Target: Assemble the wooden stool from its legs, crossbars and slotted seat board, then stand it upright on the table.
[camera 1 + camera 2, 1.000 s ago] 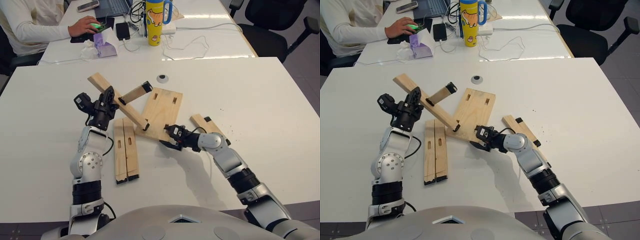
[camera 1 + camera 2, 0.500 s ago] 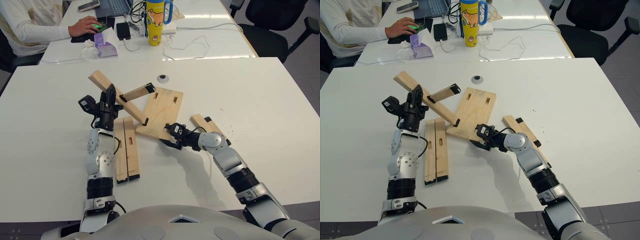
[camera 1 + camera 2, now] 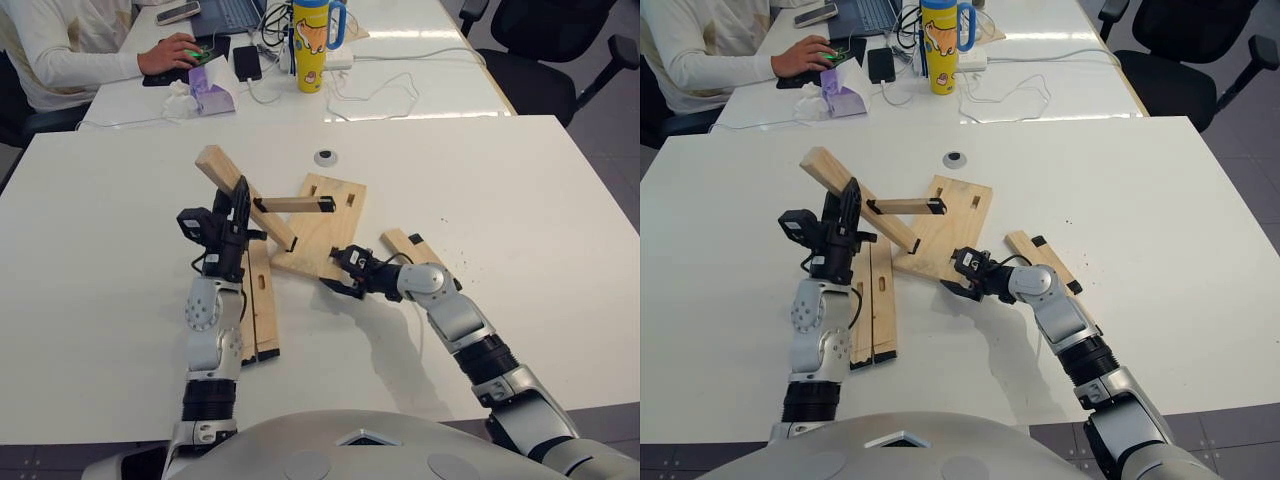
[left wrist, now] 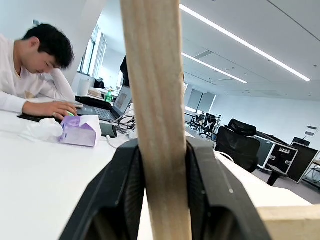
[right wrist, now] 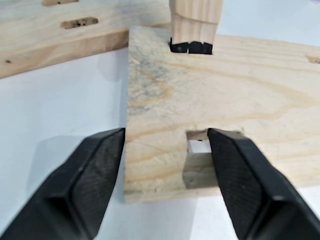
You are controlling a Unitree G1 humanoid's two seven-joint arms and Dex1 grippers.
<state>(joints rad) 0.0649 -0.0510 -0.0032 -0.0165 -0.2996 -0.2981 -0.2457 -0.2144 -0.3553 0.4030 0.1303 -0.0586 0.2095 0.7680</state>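
My left gripper [image 3: 238,203] is shut on a long wooden leg [image 3: 213,166], held slanted above the table; the leg [image 4: 155,100] stands between its fingers in the left wrist view. A short crossbar [image 3: 296,204] sticks out sideways from that leg over the slotted seat board [image 3: 328,228]. The leg's lower end rests at the seat board's left edge. My right gripper [image 3: 345,278] is open at the board's near corner, one finger at a slot [image 5: 200,145], the other beyond the board's edge. Two slotted boards [image 3: 256,300] lie flat beside my left arm. Another leg [image 3: 408,243] lies by my right forearm.
A small round white disc with a black centre [image 3: 325,157] lies beyond the seat board. On the far table stand a yellow mug [image 3: 310,40], a purple tissue box [image 3: 210,92] and cables, where a person works. The table's right end [image 3: 540,220] is bare.
My left arm has swung to the right with the leg, tilting it more upright. The crossbar on it has turned to level over the seat board. The right arm has stayed put.
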